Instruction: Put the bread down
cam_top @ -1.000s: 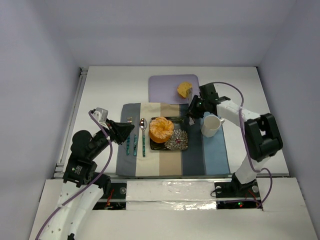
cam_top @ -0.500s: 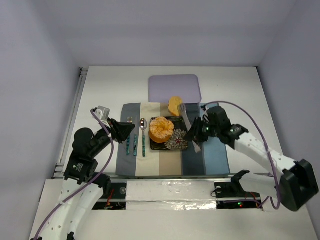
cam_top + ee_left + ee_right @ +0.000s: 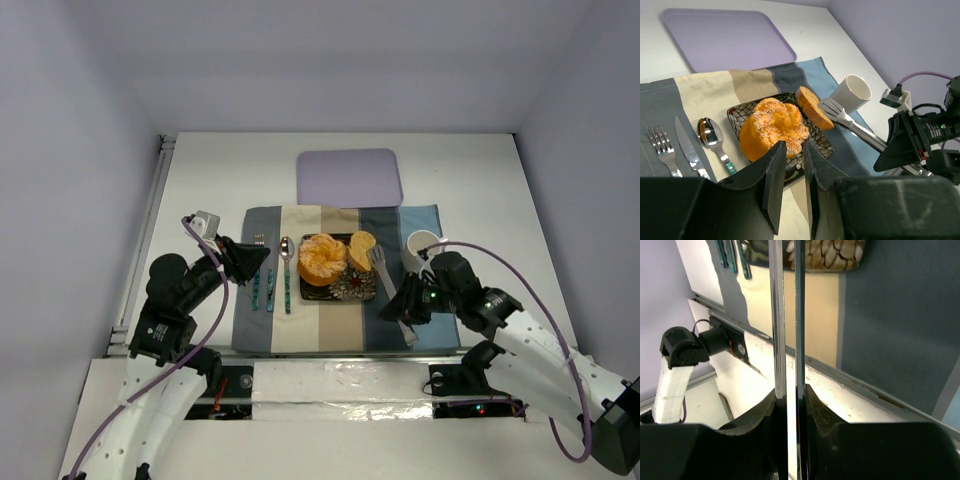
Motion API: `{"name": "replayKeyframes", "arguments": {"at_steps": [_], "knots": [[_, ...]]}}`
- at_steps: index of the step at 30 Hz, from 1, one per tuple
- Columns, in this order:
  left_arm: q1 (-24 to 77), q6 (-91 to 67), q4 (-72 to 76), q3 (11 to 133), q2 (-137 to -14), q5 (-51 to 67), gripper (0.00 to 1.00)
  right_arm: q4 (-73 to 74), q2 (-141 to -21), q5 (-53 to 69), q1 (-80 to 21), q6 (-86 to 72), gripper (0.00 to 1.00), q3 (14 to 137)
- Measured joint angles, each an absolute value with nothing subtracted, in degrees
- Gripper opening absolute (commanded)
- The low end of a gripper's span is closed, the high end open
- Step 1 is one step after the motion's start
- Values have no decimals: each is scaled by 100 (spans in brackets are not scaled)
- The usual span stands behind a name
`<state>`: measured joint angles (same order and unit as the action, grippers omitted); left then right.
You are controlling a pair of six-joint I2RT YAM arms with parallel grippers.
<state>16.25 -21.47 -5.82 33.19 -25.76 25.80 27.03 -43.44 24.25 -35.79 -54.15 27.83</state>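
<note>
The bread (image 3: 362, 250), a small golden slice with a brown crust, lies on the right part of the dark patterned plate (image 3: 355, 287), leaning against the round orange food (image 3: 322, 258). It also shows in the left wrist view (image 3: 812, 109). My right gripper (image 3: 410, 303) is shut on the handle of metal tongs (image 3: 390, 285). The tongs' tips sit right beside the bread's right edge (image 3: 832, 106); I cannot tell if they touch it. My left gripper (image 3: 262, 260) hovers over the cutlery, empty, with only a narrow gap between its jaws (image 3: 794, 150).
A white mug (image 3: 422, 245) stands just right of the plate, near the tongs. A fork (image 3: 660, 145), knife (image 3: 687, 150) and spoon (image 3: 707, 132) lie left of the plate on the striped placemat (image 3: 430, 325). A purple mat (image 3: 349, 177) lies behind.
The right arm carried the bread in the tongs from the purple mat down to the plate, swinging back toward the near edge. The left arm has not moved.
</note>
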Motion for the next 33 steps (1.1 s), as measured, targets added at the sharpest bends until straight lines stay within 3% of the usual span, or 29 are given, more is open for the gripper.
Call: {"name": "replayKeyframes", "arguments": {"at_steps": [13, 18, 21, 25, 33], "knots": [[1562, -2147, -561, 3258, -2585, 2646, 18, 2799, -4552, 2552, -3756, -5511, 20, 2550], [1562, -2147, -550, 3258, -2585, 2655, 18, 2801, -4646, 2543, -3798, -5507, 42, 2534], [1562, -2147, -548, 3258, -2585, 2655, 18, 2974, -4576, 2449, -3798, -5468, 45, 2593], [1562, -2147, -543, 3258, -2585, 2657, 18, 3301, -4423, 2296, -3798, -5395, 45, 2886], [1562, -2147, -543, 3258, -2582, 2681, 18, 3754, -4313, 1820, -3798, -5207, 33, 3645]]}}
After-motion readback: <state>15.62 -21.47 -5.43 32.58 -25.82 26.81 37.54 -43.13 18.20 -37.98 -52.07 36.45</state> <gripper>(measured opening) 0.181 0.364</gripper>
